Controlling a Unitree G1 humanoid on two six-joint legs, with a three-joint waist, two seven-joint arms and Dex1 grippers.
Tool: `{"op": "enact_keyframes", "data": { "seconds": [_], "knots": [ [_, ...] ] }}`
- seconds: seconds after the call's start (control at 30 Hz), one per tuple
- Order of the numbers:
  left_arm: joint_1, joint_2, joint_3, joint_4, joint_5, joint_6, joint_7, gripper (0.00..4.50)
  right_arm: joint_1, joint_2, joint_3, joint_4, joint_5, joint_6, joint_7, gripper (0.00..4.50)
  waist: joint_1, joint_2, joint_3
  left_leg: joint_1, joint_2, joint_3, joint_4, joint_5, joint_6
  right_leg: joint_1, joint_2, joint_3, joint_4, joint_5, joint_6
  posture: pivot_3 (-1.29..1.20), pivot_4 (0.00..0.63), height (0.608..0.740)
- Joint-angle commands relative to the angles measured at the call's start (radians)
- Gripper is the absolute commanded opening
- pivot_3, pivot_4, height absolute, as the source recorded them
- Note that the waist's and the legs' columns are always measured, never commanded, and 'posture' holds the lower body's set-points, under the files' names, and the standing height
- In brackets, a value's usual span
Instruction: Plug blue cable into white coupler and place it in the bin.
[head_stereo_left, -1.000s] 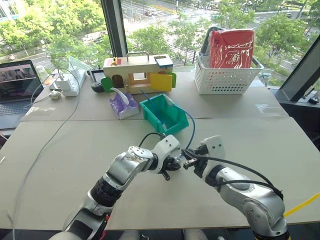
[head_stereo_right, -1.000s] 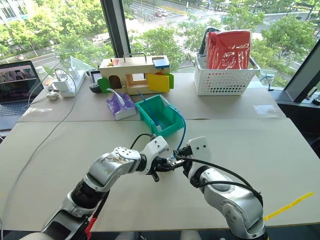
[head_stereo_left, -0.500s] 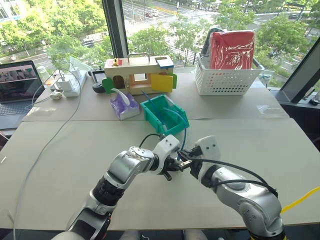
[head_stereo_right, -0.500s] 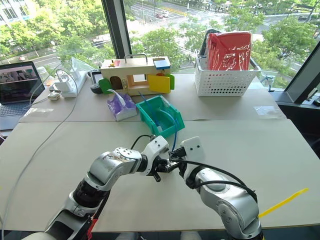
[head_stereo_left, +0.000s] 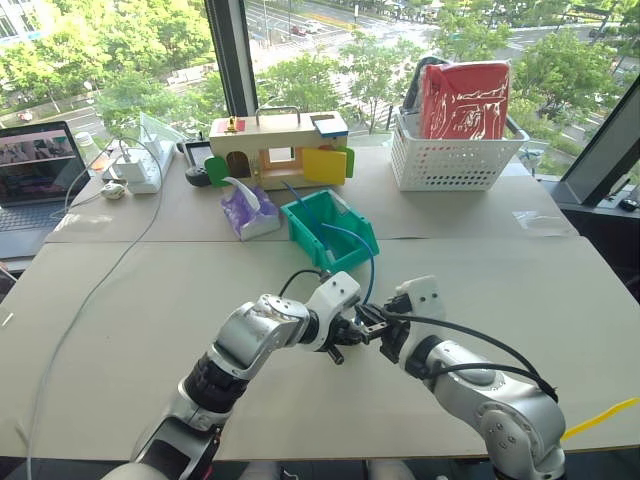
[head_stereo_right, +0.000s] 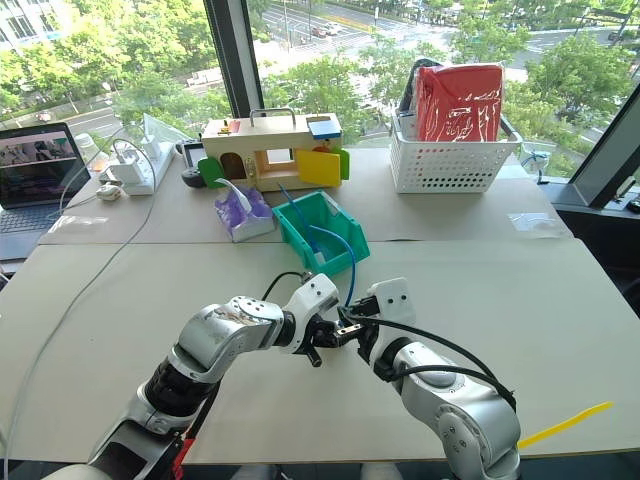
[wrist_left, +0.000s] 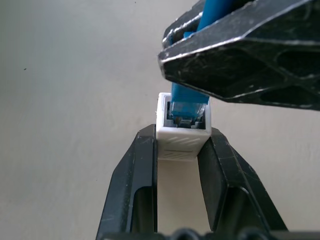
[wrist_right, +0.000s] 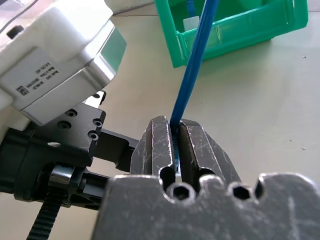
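Observation:
In the left wrist view my left gripper (wrist_left: 181, 150) is shut on the white coupler (wrist_left: 183, 136), with the socket facing away from the wrist. The blue cable (wrist_left: 189, 101) has its plug end in the mouth of that socket. My right gripper (wrist_right: 176, 131) is shut on the blue cable (wrist_right: 194, 67) just behind the plug. In the head views the two grippers meet tip to tip above the table, left gripper (head_stereo_left: 348, 330) against right gripper (head_stereo_left: 374, 326). From there the cable (head_stereo_left: 371, 262) arches up and back into the teal bin (head_stereo_left: 298, 234).
A white lattice basket (head_stereo_left: 450, 152) holding a red bag stands at the back right. A wooden toy box (head_stereo_left: 275, 146) sits behind the bin and a purple pack (head_stereo_left: 246, 211) sits to the left of the bin. A laptop (head_stereo_left: 35, 168), a power strip (head_stereo_left: 135, 165) and a long grey-white cord (head_stereo_left: 90, 290) lie at the left.
My right wrist has rolled a little and the blue cable's arch has swung closer to the bin. The left gripper has stayed where it was, still holding the coupler.

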Motion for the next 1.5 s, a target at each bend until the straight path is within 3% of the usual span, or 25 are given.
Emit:
{"op": "enact_keyframes", "data": {
  "seconds": [0.03,0.5,0.57,0.8,1.1,1.23,1.37,1.5],
  "knots": [
    [-0.002,-0.018,-0.010,-0.034,-0.027,0.006,0.007,0.68,0.045,0.004,0.041,0.038,0.055,0.092,0.046,0.00,0.000,0.000,0.000,0.000,0.000,0.000,0.000,0.000,0.000,0.000,0.000,0.000,0.000,0.000,0.000,0.00,0.150,0.740],
    [0.020,-0.020,0.007,-0.060,-0.051,0.021,0.048,0.68,0.065,-0.035,0.041,0.108,0.061,0.102,0.130,0.00,0.000,-0.002,-0.002,0.012,0.000,0.000,-0.002,-0.002,0.002,0.013,0.000,0.000,-0.004,-0.002,0.003,0.00,0.150,0.740],
    [0.025,-0.017,0.013,-0.066,-0.060,0.020,0.046,1.69,0.061,-0.029,0.027,0.106,0.060,0.087,0.134,0.00,-0.001,-0.002,-0.002,0.012,0.000,0.000,-0.002,-0.002,0.002,0.013,0.000,0.000,-0.004,-0.002,0.003,0.00,0.150,0.740],
    [-0.002,0.029,0.025,-0.078,-0.092,0.015,0.014,4.07,0.022,-0.023,-0.078,0.118,0.084,0.033,0.159,0.00,-0.004,-0.002,-0.002,0.012,0.000,0.000,-0.002,-0.002,0.002,0.012,0.000,0.000,-0.004,-0.003,0.003,0.00,0.150,0.740],
    [-0.032,0.190,0.066,-0.100,-0.118,-0.053,-0.074,4.07,-0.127,-0.114,-0.305,0.171,0.209,0.059,0.194,0.00,0.000,-0.001,0.000,0.008,0.000,0.000,-0.002,-0.002,0.002,0.009,0.000,0.000,-0.003,-0.001,0.001,0.00,0.150,0.740],
    [-0.008,0.269,0.098,-0.130,-0.120,-0.153,-0.134,4.07,-0.324,-0.241,-0.384,0.282,0.252,0.075,0.264,0.00,-0.004,-0.001,0.002,0.004,0.000,0.000,-0.002,-0.002,0.002,0.005,0.000,0.000,-0.004,-0.001,0.001,0.00,0.150,0.740],
    [0.032,0.289,0.159,-0.124,-0.131,-0.183,-0.122,4.07,-0.510,-0.441,-0.280,0.415,0.213,0.057,0.474,0.00,0.000,0.001,0.004,-0.003,0.000,0.001,-0.002,0.000,0.000,-0.003,0.000,0.000,-0.002,0.000,0.000,0.00,0.150,0.740],
    [0.064,0.280,0.194,-0.142,-0.119,-0.226,-0.090,4.07,-0.710,-0.514,-0.115,0.600,0.089,-0.060,0.646,0.00,-0.008,0.001,0.005,-0.003,0.000,0.001,-0.002,-0.001,0.001,-0.003,0.000,0.000,-0.004,0.000,0.000,0.00,0.150,0.740]
  ]
}}
